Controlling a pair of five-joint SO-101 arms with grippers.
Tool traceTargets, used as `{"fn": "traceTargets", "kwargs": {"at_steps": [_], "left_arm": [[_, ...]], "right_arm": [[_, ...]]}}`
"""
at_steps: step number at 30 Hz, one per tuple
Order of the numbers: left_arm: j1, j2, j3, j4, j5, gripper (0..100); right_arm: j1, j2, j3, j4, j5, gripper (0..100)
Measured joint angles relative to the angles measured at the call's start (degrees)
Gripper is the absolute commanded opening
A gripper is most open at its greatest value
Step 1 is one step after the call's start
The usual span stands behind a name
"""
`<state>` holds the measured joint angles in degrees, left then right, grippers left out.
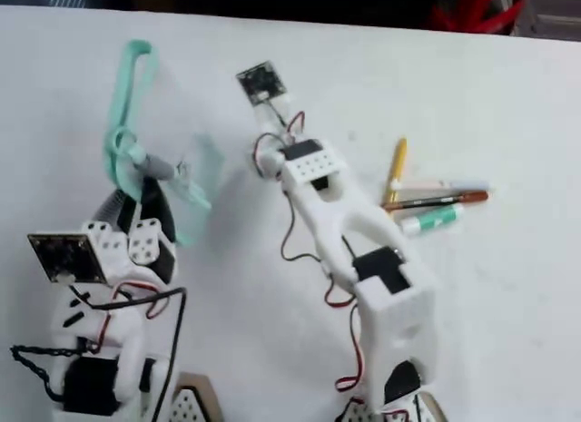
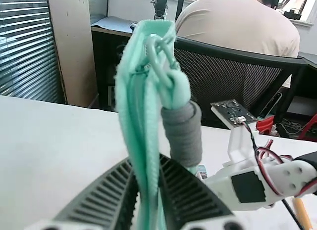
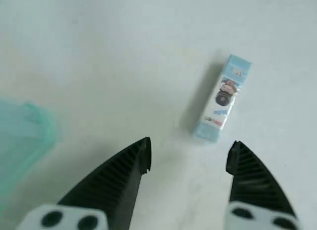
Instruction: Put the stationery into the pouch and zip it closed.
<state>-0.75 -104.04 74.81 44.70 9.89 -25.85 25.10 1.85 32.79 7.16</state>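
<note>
Pouch (image 1: 120,150): held up off the table at the left side, its teal zip edge pointing to the far side and its thin see-through body hanging to the right.
Left gripper (image 2: 147,163): clamped on the zip edge of the pouch. A grey-sleeved pull loop (image 2: 182,131) hangs just beside the ribbed fingers (image 2: 116,190).
Right gripper (image 3: 190,148): fingers spread wide and empty, poised over bare table just right of the pouch.
Small box (image 3: 221,99): a pale blue printed block (probably an eraser) lying flat on the table just past the spread fingertips, touching neither.
Pens: a yellow pen (image 1: 397,168), a white pen (image 1: 445,186), a brown marker (image 1: 436,201) and a green-and-white marker (image 1: 431,220) lie bunched together well to the right.
How the pouch handles: likely light, soft and floppy. It sags away from any single hold, so the stiffer zip band is the best place to hold it, with the loop used for zipping.
How the stationery handles: the box looks rigid and light, best pinched across its narrow sides. The pens are smooth and round and may roll, so each should be taken mid-barrel.
</note>
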Motion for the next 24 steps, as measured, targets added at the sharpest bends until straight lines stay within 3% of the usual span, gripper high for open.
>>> {"fn": "traceTargets", "kwargs": {"at_steps": [5,13,24], "left_arm": [[0.00,0.00,0.00,0.00,0.00,2],[0.00,0.00,0.97,0.00,0.00,2],[0.00,0.00,0.97,0.00,0.00,2]], "right_arm": [[2.81,-1.32,0.88,-0.53,0.00,24.8],[3.25,4.13,0.88,-12.92,0.09,24.8],[2.37,17.93,-11.25,-11.08,6.24,24.5]]}}
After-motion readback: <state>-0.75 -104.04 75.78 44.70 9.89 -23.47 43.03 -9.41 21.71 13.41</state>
